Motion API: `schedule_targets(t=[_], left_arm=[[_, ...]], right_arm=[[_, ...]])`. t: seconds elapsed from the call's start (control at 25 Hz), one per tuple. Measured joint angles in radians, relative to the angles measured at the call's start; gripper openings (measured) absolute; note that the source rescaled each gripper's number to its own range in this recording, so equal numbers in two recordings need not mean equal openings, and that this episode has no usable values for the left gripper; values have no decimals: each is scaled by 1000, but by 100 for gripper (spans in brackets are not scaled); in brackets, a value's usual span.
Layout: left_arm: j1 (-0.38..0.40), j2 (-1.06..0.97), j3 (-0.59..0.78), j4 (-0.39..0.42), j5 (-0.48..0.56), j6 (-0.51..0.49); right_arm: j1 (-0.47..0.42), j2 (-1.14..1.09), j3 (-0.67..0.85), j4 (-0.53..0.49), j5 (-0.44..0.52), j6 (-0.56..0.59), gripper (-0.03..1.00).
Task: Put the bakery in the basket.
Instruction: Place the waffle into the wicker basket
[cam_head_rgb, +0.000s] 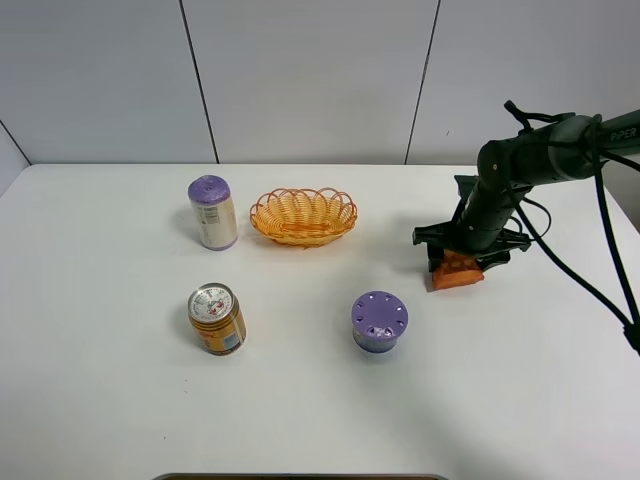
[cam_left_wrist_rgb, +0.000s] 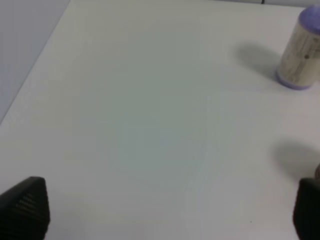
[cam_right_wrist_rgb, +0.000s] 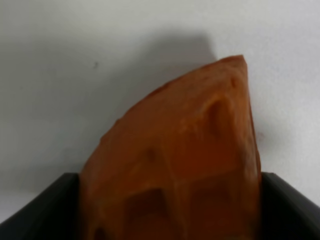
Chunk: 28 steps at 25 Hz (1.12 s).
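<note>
Starting at the counter's left side, the left gripper hangs with its fingers spread wide, a tall purple-capped can toward the back edge and a drink can nearer the front. At the middle of the back edge sits the basket, with a short purple-lidded jar nearer the front, to its right. Toward the right edge, well apart from the basket, the right gripper pinches the waffle slice.

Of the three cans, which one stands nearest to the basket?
The tall pale can with the purple top, right beside the basket. The orange can and the short purple can stand farther off.
</note>
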<state>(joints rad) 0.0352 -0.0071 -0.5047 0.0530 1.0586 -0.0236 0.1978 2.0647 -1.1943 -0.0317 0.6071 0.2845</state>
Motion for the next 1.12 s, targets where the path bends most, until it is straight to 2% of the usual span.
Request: schedule_targets(t=[0.56,0.88,1.12], left_arm=[[0,0,0,0,0,0],[0,0,0,0,0,0],[0,0,0,0,0,0]], right_arm=[[0,-8,0,-3,-1,0,0],[3,-128,0,-8,-1,5,0],[42,-202,0,-10,-21,19,0]])
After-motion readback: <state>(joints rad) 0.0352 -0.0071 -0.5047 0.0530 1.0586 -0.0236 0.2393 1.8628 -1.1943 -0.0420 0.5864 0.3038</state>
